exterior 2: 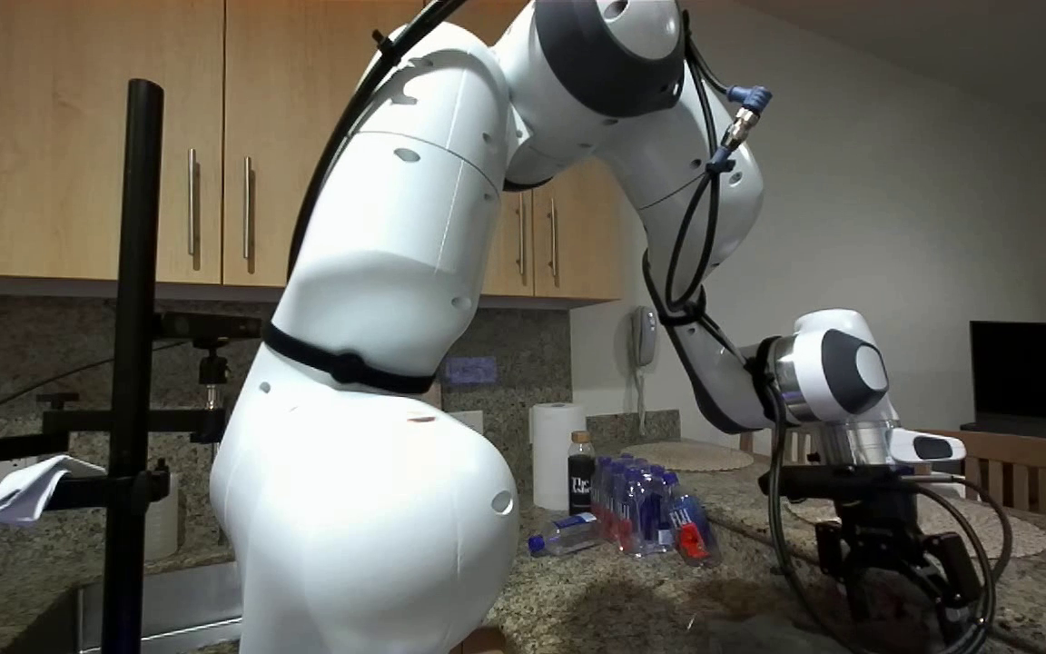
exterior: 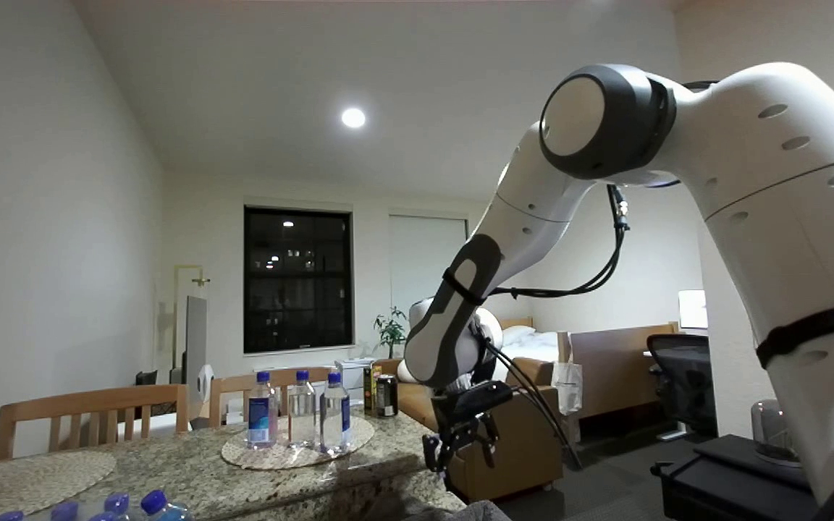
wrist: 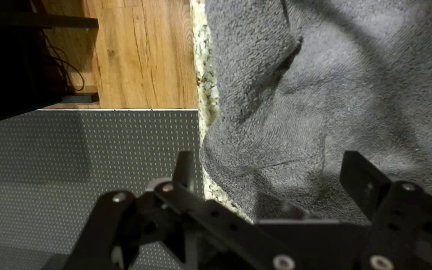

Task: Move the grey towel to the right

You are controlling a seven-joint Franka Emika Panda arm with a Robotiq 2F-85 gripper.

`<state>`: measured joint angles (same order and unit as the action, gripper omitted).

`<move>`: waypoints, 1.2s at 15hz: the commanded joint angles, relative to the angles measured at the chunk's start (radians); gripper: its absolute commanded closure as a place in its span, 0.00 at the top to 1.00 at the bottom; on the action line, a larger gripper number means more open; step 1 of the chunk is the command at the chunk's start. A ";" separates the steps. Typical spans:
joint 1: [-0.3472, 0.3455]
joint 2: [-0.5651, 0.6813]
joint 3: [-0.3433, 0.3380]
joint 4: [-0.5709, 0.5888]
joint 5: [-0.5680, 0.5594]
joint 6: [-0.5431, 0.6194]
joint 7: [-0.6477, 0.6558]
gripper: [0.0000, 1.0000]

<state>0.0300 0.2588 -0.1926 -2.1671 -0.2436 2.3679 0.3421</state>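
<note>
The grey towel (wrist: 313, 112) lies wrinkled on the granite counter in the wrist view, close along the counter's edge. A small part of the towel shows at the bottom of an exterior view (exterior: 482, 511). My gripper (wrist: 268, 161) is open and holds nothing. In the wrist view its right finger is over the towel and its left finger is past the counter edge, over the floor. The gripper points down in both exterior views (exterior: 460, 449) (exterior 2: 904, 609). How high the fingertips are above the towel is hard to tell.
The granite counter (wrist: 209, 93) ends in an edge beside the towel, with floor (wrist: 144, 142) below. Several water bottles (exterior: 302, 412) stand on a woven mat (exterior: 243, 456). More bottles (exterior 2: 636, 509) cluster near a paper towel roll (exterior 2: 555, 454). A brown armchair (exterior: 511, 456) stands beyond the counter.
</note>
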 commanded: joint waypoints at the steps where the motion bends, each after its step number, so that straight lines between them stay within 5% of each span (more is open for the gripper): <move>1: -0.010 -0.053 0.025 -0.035 0.013 -0.012 0.031 1.00; 18: -0.012 -0.231 0.110 -0.183 0.100 -0.107 0.028 1.00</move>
<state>0.0301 0.0972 -0.1054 -2.2863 -0.1640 2.2837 0.3470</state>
